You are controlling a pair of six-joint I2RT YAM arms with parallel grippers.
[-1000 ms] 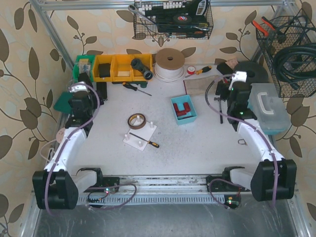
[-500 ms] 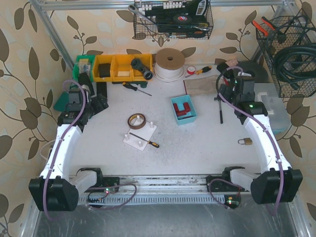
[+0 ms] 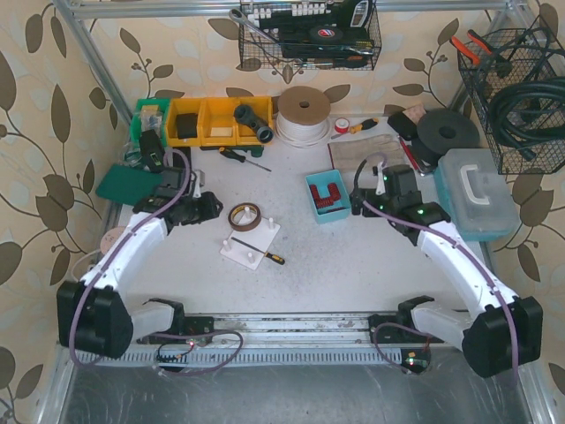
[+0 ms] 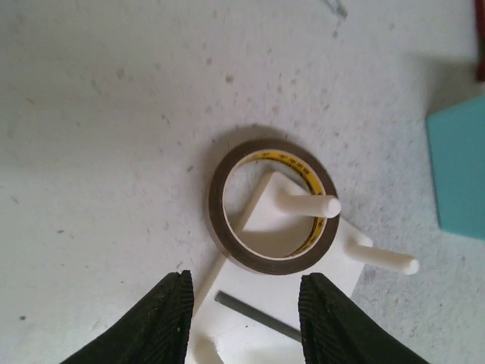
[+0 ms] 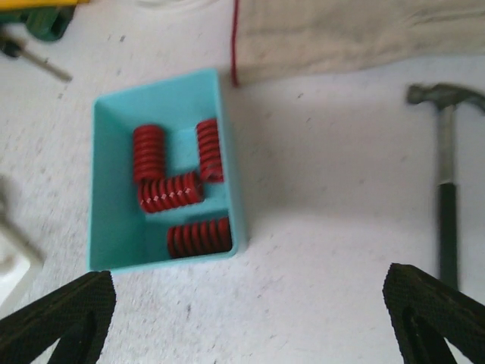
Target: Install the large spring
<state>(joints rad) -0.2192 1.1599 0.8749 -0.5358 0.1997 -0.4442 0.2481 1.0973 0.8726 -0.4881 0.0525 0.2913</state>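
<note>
Springs (image 5: 199, 236): four red coils loose in teal tray (image 5: 110, 197) on bench (image 5: 326, 189), under right end effector (image 5: 246, 280), spread wide, empty. Probably stiff, light, rolls; pinch across mid-length. Left end effector (image 4: 244, 280) part-closed, empty, over tape roll (image 4: 220, 220) around peg (image 4: 303, 202).

springs (image 5: 170, 193): red ribbed coils, matt;
bin (image 5: 106, 227): smooth teal plastic;
table (image 4: 114, 114): white, matt, speckled;
tape roll (image 4: 217, 216): glossy brown film;
hammer (image 5: 447, 197): dull metal head;
cloth (image 5: 356, 30): beige weave
</note>
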